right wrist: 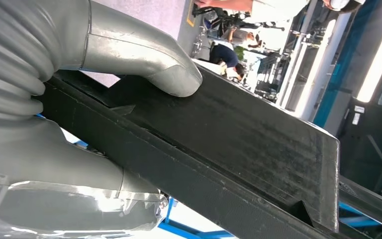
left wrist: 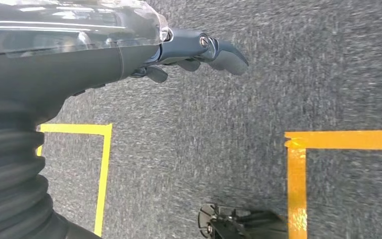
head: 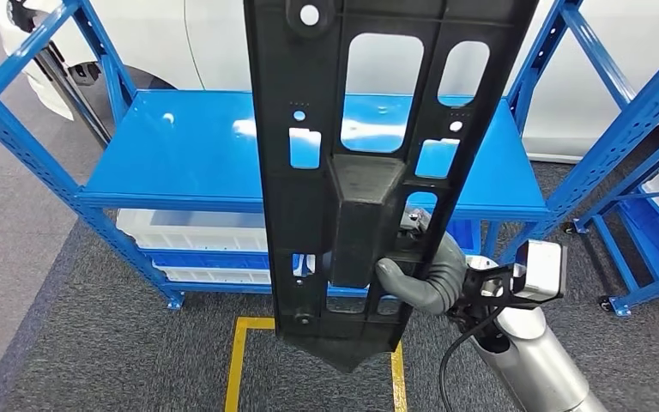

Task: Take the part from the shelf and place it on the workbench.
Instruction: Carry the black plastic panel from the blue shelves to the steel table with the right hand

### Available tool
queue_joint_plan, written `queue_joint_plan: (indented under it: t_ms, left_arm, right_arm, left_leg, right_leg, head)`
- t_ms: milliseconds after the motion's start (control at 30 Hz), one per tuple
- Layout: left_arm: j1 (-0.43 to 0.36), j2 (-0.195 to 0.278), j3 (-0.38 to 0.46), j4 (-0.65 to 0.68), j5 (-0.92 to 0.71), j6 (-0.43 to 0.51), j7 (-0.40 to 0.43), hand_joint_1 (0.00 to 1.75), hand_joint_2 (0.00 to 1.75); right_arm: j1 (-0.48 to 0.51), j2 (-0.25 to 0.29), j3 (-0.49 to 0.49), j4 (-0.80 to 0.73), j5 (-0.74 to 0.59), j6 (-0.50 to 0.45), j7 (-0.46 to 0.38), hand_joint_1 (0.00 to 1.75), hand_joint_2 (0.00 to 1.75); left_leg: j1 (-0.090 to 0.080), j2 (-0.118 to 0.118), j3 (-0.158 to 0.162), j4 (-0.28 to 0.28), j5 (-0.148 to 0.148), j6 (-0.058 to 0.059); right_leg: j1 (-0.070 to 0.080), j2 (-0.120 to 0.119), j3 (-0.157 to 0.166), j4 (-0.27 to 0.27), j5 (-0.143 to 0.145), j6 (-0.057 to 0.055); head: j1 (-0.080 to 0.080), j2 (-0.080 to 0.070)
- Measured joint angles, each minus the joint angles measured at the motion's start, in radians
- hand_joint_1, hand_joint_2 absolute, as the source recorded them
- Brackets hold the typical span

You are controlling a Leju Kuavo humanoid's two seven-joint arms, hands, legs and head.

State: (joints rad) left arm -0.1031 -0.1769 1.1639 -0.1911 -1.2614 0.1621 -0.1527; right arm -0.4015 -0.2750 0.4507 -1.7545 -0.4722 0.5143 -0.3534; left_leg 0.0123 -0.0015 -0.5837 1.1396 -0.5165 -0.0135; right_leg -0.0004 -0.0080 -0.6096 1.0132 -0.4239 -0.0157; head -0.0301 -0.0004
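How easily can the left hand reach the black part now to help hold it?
Probably not easily: the left hand hangs low over the carpet, holding nothing, while the right hand grips the black part raised before the blue shelf.

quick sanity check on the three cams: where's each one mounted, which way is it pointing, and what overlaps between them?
Head view: high on the body, looking forward and down at the blue shelf; the right hand grips the black part upright in front.
Left wrist view: behind the left hand, facing the grey carpet with yellow floor tape; hand holds nothing.
Right wrist view: behind the right hand, looking along the black part toward people in the background.
Shared: head and right wrist views both show the part in the right hand.
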Motion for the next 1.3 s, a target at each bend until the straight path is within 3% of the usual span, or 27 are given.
queue_joint_plan:
  t_ms: [67, 167, 200, 267, 333, 367, 400, 433, 467, 500, 567, 633, 700, 733, 767, 833, 867, 900, 933, 967, 1033, 1100, 1200, 1233, 1300]
  left_arm:
    - [-0.002, 0.001, 0.000, 0.000, -0.001, 0.000, 0.000, 0.00, 1.75]
    - [0.000, 0.001, 0.000, 0.000, -0.001, 0.000, -0.001, 0.00, 1.75]
    - [0.000, 0.001, 0.000, 0.000, -0.001, 0.000, -0.001, 0.00, 1.75]
    - [-0.002, 0.002, 0.000, 0.000, -0.001, 0.000, -0.001, 0.00, 1.75]
    - [-0.003, 0.002, 0.000, 0.000, -0.001, 0.000, -0.001, 0.00, 1.75]
    - [-0.002, 0.002, 0.000, 0.000, -0.001, 0.000, -0.001, 0.00, 1.75]
    - [-0.002, 0.002, 0.000, 0.000, -0.001, 0.000, -0.001, 0.00, 1.75]
    - [-0.001, 0.002, 0.000, 0.000, -0.001, 0.000, -0.001, 0.00, 1.75]
    - [-0.001, 0.002, 0.000, 0.000, -0.001, 0.000, -0.001, 0.00, 1.75]
    - [-0.001, 0.002, 0.000, 0.000, -0.001, 0.000, -0.002, 0.00, 1.75]
    - [-0.002, 0.002, 0.000, 0.000, -0.001, 0.000, -0.002, 0.00, 1.75]
    - [-0.002, 0.001, 0.000, 0.000, 0.000, 0.001, -0.003, 0.00, 1.75]
    - [-0.001, 0.002, 0.000, 0.000, -0.001, 0.001, -0.003, 0.00, 1.75]
    - [0.000, 0.002, 0.000, 0.000, -0.001, 0.001, -0.003, 0.00, 1.75]
    - [0.000, 0.002, 0.000, 0.000, -0.001, 0.002, -0.003, 0.00, 1.75]
    - [0.001, 0.003, 0.000, 0.000, -0.001, 0.002, -0.003, 0.00, 1.75]
    - [0.001, 0.003, 0.000, 0.000, -0.002, 0.002, -0.003, 0.00, 1.75]
    - [0.001, 0.003, 0.000, 0.000, -0.003, 0.002, -0.003, 0.00, 1.75]
    - [0.001, 0.003, 0.000, 0.000, -0.004, 0.002, -0.003, 0.00, 1.75]
    - [0.000, 0.003, 0.000, 0.000, -0.004, 0.002, -0.003, 0.00, 1.75]
    - [-0.001, 0.003, 0.000, 0.000, -0.004, 0.003, -0.003, 0.00, 1.75]
    - [-0.002, 0.003, 0.000, 0.000, -0.004, 0.004, -0.003, 0.00, 1.75]
    - [0.000, 0.003, 0.000, 0.000, -0.004, 0.005, -0.002, 0.00, 1.75]
    - [0.000, 0.003, 0.000, 0.000, -0.004, 0.006, -0.002, 0.00, 1.75]
    - [-0.002, 0.003, 0.000, 0.000, -0.003, 0.007, -0.002, 0.00, 1.75]
  right_arm:
    - [0.002, 0.000, -0.001, 0.000, 0.003, 0.002, -0.003, 1.71, 1.75]
    - [0.005, 0.000, -0.002, -0.001, 0.006, 0.003, -0.006, 1.71, 1.75]
    - [0.006, 0.000, -0.002, -0.001, 0.007, 0.003, -0.007, 1.71, 1.75]
    - [0.008, 0.000, -0.004, -0.002, 0.008, 0.002, -0.008, 1.71, 1.75]
    - [0.011, 0.000, -0.006, -0.002, 0.009, 0.002, -0.008, 1.71, 1.75]
    - [0.012, 0.000, -0.006, -0.002, 0.009, 0.002, -0.008, 1.71, 1.75]
    - [0.013, 0.000, -0.006, -0.002, 0.010, 0.002, -0.008, 1.71, 1.75]
    - [0.014, 0.000, -0.006, -0.002, 0.010, 0.002, -0.008, 1.71, 1.75]
    - [0.014, 0.000, -0.006, -0.002, 0.011, 0.002, -0.008, 1.71, 1.75]
    - [0.013, 0.000, -0.006, -0.002, 0.011, 0.002, -0.008, 1.71, 1.75]
    - [0.010, 0.001, -0.006, -0.003, 0.013, 0.003, -0.008, 1.71, 1.75]
    - [0.006, 0.002, -0.006, -0.003, 0.014, 0.003, -0.009, 1.71, 1.75]
    - [0.004, 0.003, -0.006, -0.003, 0.014, 0.003, -0.009, 1.71, 1.75]
    - [0.003, 0.004, -0.005, -0.002, 0.014, 0.002, -0.009, 1.71, 1.75]
    - [0.002, 0.005, -0.005, -0.002, 0.014, 0.001, -0.009, 1.71, 1.75]
    - [0.001, 0.007, -0.005, -0.002, 0.014, -0.001, -0.009, 1.71, 1.75]
    - [0.001, 0.007, -0.005, -0.002, 0.014, -0.002, -0.009, 1.71, 1.75]
    - [0.002, 0.007, -0.005, -0.002, 0.013, -0.003, -0.009, 1.71, 1.75]
    - [0.002, 0.007, -0.005, -0.002, 0.012, -0.004, -0.009, 1.71, 1.75]
    - [0.002, 0.007, -0.005, -0.002, 0.011, -0.004, -0.009, 1.71, 1.75]
    - [0.001, 0.007, -0.005, -0.002, 0.006, -0.005, -0.010, 1.71, 1.75]
    - [0.000, 0.007, -0.006, -0.002, 0.002, -0.006, -0.011, 1.71, 1.75]
    - [0.000, 0.006, -0.007, -0.002, 0.000, -0.006, -0.013, 1.71, 1.75]
    - [-0.001, 0.006, -0.008, -0.002, -0.001, -0.005, -0.013, 1.71, 1.75]
    - [-0.001, 0.005, -0.009, -0.001, -0.001, -0.004, -0.014, 1.71, 1.75]
  left_leg:
    - [-0.005, -0.001, 0.064, -0.103, 0.013, 0.010]
    - [-0.007, -0.001, 0.064, -0.126, 0.024, 0.025]
    - [-0.004, 0.001, 0.059, -0.130, 0.034, 0.031]
    - [0.001, 0.004, 0.041, -0.137, 0.056, 0.043]
    - [-0.001, 0.006, 0.015, -0.136, 0.076, 0.048]
    - [-0.001, 0.006, 0.001, -0.135, 0.085, 0.048]
    - [-0.001, 0.006, -0.012, -0.133, 0.093, 0.047]
    - [-0.001, 0.006, -0.025, -0.130, 0.101, 0.046]
    - [-0.001, 0.006, -0.037, -0.127, 0.108, 0.044]
    - [-0.001, 0.006, -0.047, -0.123, 0.114, 0.040]
    - [-0.003, 0.006, -0.061, -0.118, 0.126, 0.030]
    - [-0.003, 0.006, -0.067, -0.120, 0.141, 0.018]
    - [-0.003, 0.004, -0.072, -0.120, 0.145, 0.006]
    - [-0.003, 0.003, -0.081, -0.107, 0.127, 0.001]
    - [-0.003, 0.001, -0.094, -0.073, 0.091, -0.003]
    - [-0.001, 0.001, -0.128, 0.044, -0.004, -0.009]
    - [-0.001, 0.001, -0.140, 0.106, -0.036, -0.012]
    - [0.000, 0.001, -0.140, 0.146, -0.046, -0.014]
    - [0.000, 0.001, -0.125, 0.153, -0.036, -0.015]
    - [0.001, 0.001, -0.092, 0.123, -0.013, -0.015]
    - [0.000, 0.000, 0.008, -0.009, 0.020, -0.010]
    - [-0.003, -0.002, 0.069, -0.107, 0.017, 0.001]
    - [-0.004, -0.002, 0.064, -0.127, 0.024, 0.020]
    - [-0.003, 0.000, 0.058, -0.129, 0.033, 0.028]
    - [-0.002, 0.004, 0.040, -0.131, 0.052, 0.042]
  right_leg:
    - [0.001, 0.000, -0.011, 0.008, 0.009, 0.010]
    - [0.001, 0.002, -0.018, 0.007, 0.025, 0.028]
    - [0.001, 0.004, -0.023, 0.012, 0.019, 0.033]
    - [-0.002, 0.007, -0.047, 0.068, -0.042, 0.043]
    - [-0.008, 0.008, -0.083, 0.191, -0.136, 0.051]
    - [-0.010, 0.008, -0.095, 0.247, -0.163, 0.054]
    - [-0.012, 0.008, -0.093, 0.276, -0.167, 0.057]
    - [-0.014, 0.008, -0.074, 0.269, -0.152, 0.058]
    - [-0.016, 0.008, -0.037, 0.226, -0.126, 0.058]
    - [-0.016, 0.008, 0.010, 0.158, -0.103, 0.056]
    - [-0.011, 0.008, 0.088, 0.033, -0.087, 0.046]
    - [-0.004, 0.009, 0.106, -0.008, -0.089, 0.033]
    - [-0.006, 0.007, 0.095, -0.015, -0.072, 0.018]
    - [-0.008, 0.004, 0.088, -0.019, -0.061, 0.009]
    - [-0.010, 0.002, 0.079, -0.023, -0.050, 0.002]
    - [-0.009, 0.000, 0.058, -0.022, -0.031, -0.006]
    - [-0.008, 0.000, 0.046, -0.020, -0.022, -0.006]
    - [-0.007, 0.000, 0.033, -0.018, -0.014, -0.006]
    - [-0.007, -0.001, 0.021, -0.014, -0.006, -0.004]
    - [-0.007, 0.000, 0.008, -0.011, 0.000, -0.002]
    - [-0.006, 0.000, -0.012, -0.001, 0.011, 0.006]
    - [-0.004, 0.000, -0.022, 0.006, 0.022, 0.017]
    - [-0.004, 0.001, -0.031, 0.008, 0.035, 0.037]
    - [-0.006, 0.002, -0.038, 0.019, 0.021, 0.043]
    - [-0.009, 0.004, -0.068, 0.100, -0.054, 0.053]
  head:
    - [0.000, 0.000]
    - [0.000, 0.000]
    - [0.000, 0.000]
    - [0.001, 0.000]
    - [0.001, 0.000]
    - [0.001, 0.000]
    - [0.001, 0.000]
    - [0.001, 0.000]
    - [0.001, 0.000]
    - [0.001, 0.000]
    - [0.001, 0.000]
    - [0.000, 0.000]
    - [0.000, 0.000]
    - [0.000, 0.000]
    - [0.000, 0.000]
    - [0.000, 0.000]
    - [0.000, 0.000]
    - [0.000, 0.000]
    - [0.000, 0.000]
    - [0.000, 0.000]
    - [0.000, 0.000]
    - [0.000, 0.000]
    - [0.000, 0.000]
    - [0.000, 0.000]
    - [0.000, 0.000]
